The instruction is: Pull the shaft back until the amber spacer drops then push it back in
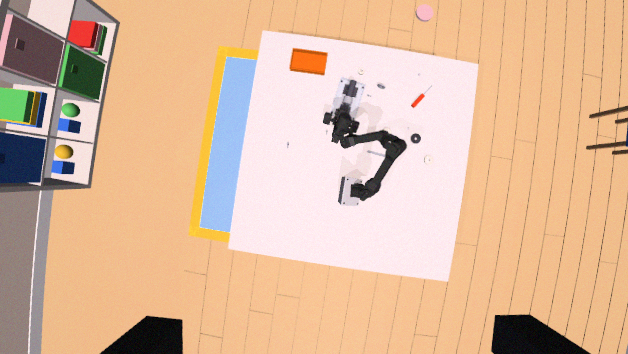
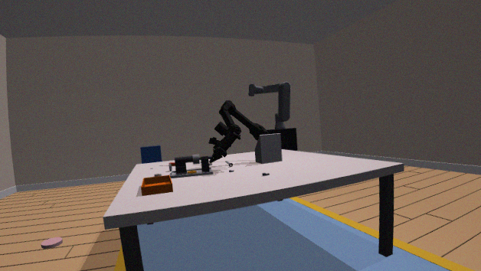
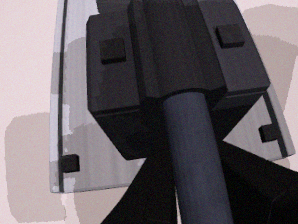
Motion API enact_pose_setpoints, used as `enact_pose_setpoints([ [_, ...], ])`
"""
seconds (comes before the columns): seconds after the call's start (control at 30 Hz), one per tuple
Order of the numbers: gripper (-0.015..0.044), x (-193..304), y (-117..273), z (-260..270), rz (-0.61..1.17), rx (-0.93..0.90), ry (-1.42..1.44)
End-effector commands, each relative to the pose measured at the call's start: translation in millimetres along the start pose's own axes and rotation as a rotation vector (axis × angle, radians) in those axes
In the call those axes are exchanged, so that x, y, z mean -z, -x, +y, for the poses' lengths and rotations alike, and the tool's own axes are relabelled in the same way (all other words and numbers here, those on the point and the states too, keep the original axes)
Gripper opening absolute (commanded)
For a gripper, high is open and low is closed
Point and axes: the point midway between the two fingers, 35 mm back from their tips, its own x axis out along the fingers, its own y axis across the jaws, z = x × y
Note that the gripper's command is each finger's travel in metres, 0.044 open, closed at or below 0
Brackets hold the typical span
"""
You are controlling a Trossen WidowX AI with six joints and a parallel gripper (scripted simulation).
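Note:
The big black housing block [image 2: 181,164] [image 1: 350,88] and a smaller black support block [image 2: 205,164] [image 3: 175,55] stand on the light grey base plate [image 3: 105,175]. The blue-grey shaft [image 3: 192,135] runs out of the support block. A light grey spacer [image 2: 196,158] is around the shaft line between the blocks. An amber piece [image 2: 191,171], apparently the amber spacer, lies low on the base plate beneath the gap. My gripper [image 3: 181,147] [image 2: 212,159] is shut on the shaft just outside the support block. How far the shaft's hidden end reaches into the housing cannot be seen.
An orange tray [image 1: 308,62] [image 2: 157,187] lies beyond the plate. A red screwdriver [image 1: 418,100], a dark ring [image 1: 415,136] and a pale disc [image 1: 426,160] lie to the right in the top view. A small dark part [image 1: 287,145] [image 2: 265,174] lies left.

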Motion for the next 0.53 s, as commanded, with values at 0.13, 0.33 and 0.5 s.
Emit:
enact_pose_setpoints([
  [0.13,0.0026,0.0,0.0,0.0,0.0,0.0,0.0],
  [0.33,0.0184,0.0,0.0,0.0,0.0,0.0,0.0],
  [0.5,0.0315,0.0,0.0,0.0,0.0,0.0,0.0],
])
